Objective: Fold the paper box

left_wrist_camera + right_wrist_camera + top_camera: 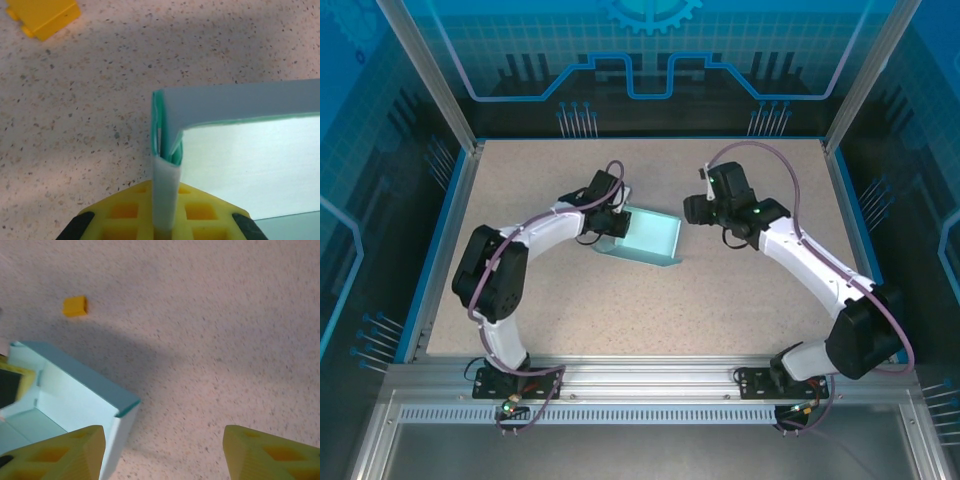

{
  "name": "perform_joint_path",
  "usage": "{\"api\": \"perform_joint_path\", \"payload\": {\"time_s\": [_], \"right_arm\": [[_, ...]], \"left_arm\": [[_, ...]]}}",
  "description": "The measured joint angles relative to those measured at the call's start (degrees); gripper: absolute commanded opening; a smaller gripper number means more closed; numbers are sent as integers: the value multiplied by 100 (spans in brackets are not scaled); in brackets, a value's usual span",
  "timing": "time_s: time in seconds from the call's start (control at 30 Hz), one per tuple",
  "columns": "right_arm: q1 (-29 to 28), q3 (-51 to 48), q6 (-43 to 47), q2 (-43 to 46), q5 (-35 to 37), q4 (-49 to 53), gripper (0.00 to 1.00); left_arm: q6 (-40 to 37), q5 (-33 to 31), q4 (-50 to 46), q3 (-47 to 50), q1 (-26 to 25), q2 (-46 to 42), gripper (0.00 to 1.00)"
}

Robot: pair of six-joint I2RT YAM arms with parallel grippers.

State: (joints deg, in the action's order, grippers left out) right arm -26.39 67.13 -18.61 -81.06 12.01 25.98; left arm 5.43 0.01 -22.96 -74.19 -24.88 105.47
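The paper box (645,238) is a light blue open box with raised walls, standing in the middle of the table. My left gripper (610,222) is at its left end, shut on the left wall. In the left wrist view a pale folded flap (165,192) of the paper box (245,155) is pinched between the yellow fingers (120,215). My right gripper (698,208) hovers just right of the box, open. Its fingers (60,452) stand wide apart over bare table, with the box's corner (122,407) beside the left one.
A small yellow-orange block (75,306) lies on the table beyond the box and also appears at the top left of the left wrist view (45,15). The speckled tabletop (740,310) is ringed by a blue rim and metal posts.
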Motion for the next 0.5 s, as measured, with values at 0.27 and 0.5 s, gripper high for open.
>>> {"api": "perform_joint_path", "payload": {"time_s": [0.27, 0.5], "right_arm": [[219, -603, -4, 201, -339, -76, 65], [262, -782, -4, 236, -413, -127, 65]], "left_arm": [[-726, 396, -1327, -1158, 9, 813, 8], [-1088, 634, -2179, -2232, 9, 1624, 11]]}}
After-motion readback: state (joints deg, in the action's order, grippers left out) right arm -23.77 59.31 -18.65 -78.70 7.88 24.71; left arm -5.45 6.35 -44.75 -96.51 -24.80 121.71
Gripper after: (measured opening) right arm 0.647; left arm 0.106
